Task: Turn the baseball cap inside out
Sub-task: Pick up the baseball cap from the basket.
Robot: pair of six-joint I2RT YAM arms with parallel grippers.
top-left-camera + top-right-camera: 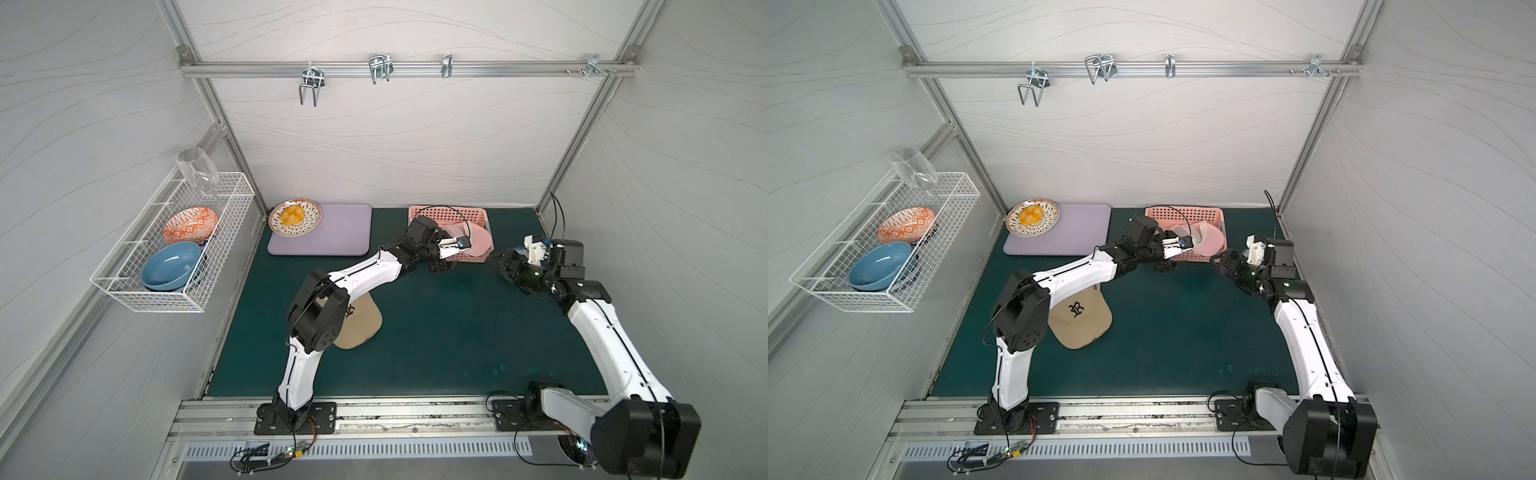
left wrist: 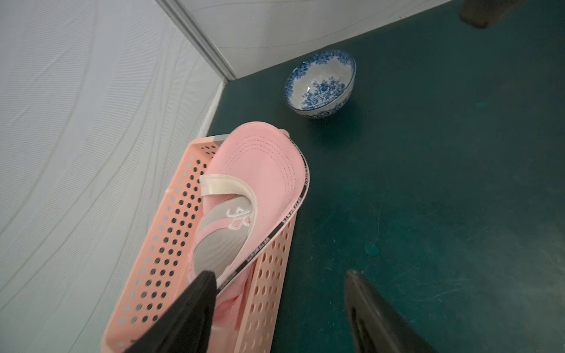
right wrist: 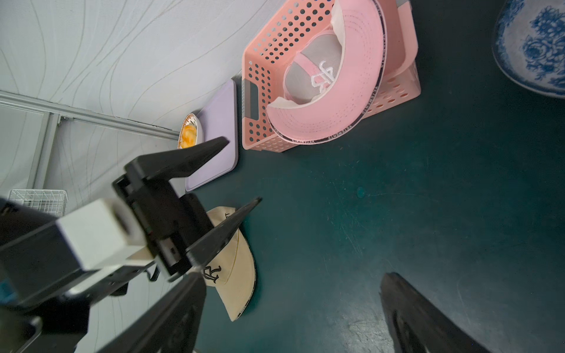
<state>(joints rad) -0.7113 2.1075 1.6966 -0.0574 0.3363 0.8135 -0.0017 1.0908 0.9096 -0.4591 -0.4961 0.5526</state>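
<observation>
1. Pink cap [image 2: 263, 171] lies in the pink basket [image 2: 165, 244], grey lining up.
2. Left gripper [image 2: 279, 273] hovers open and empty, one finger [image 2: 198, 296] at the cap's brim.
3. Right gripper [image 3: 292, 275] gapes empty.
4. Beige cap [image 1: 1084, 328] lies on the table [image 1: 1183, 332] under the left arm.

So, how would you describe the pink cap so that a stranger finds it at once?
At the back of the green mat stands a pink perforated basket. The pink cap lies in it, grey lining showing, brim over the rim. Unlike it, the beige cap lies on the mat.
</observation>
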